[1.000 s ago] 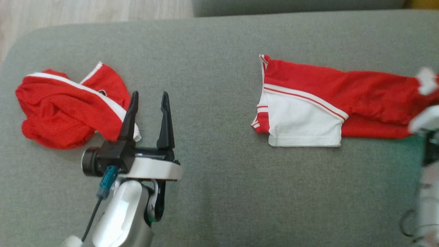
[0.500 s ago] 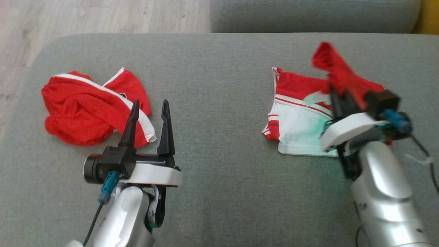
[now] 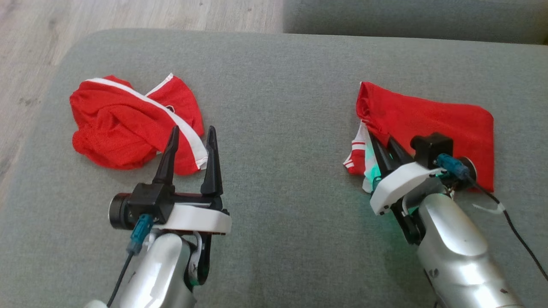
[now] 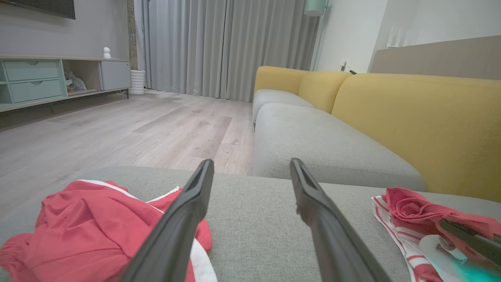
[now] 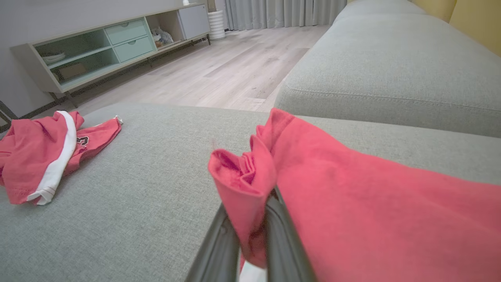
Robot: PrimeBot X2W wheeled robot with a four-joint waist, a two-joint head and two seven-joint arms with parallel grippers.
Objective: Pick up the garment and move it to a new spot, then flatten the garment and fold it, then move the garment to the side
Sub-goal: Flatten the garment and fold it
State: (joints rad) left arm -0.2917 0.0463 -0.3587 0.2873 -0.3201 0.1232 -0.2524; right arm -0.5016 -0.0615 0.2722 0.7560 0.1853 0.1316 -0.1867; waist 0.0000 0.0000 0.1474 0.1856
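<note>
Numbering two: folded garment [image 3: 432, 119], crumpled garment [image 3: 124, 124].

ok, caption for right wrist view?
Right gripper shut on a bunched edge of the red garment, over the grey cushion.

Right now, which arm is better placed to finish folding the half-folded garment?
Right: the right gripper is shut on a fold of the garment; the left gripper hangs open by the crumpled clothes.

Grey cushion [image 3: 278, 85], red garment [image 3: 428, 115], crumpled cloth [image 3: 115, 128]
</note>
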